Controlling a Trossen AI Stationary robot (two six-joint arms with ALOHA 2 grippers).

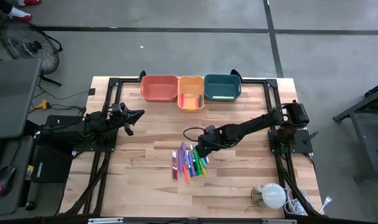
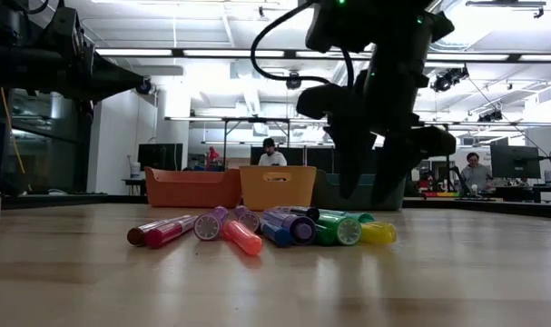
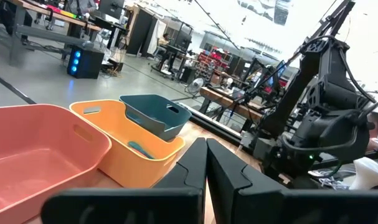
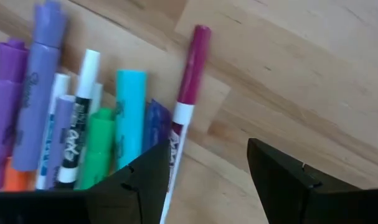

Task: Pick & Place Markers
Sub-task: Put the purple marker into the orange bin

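Right tool (image 1: 203,151), fingers apart, poised over the cluster of short coloured capped markers (image 1: 190,163) on the wooden bench (image 1: 139,180); left tool (image 1: 134,118), fingers together, waits far left.

Bright ceiling strip lights glare in the low view; the right wrist view is blurred.

Bare table (image 1: 139,174) lies open left of the markers (image 1: 190,162) — three bins (image 1: 190,90) line the far edge
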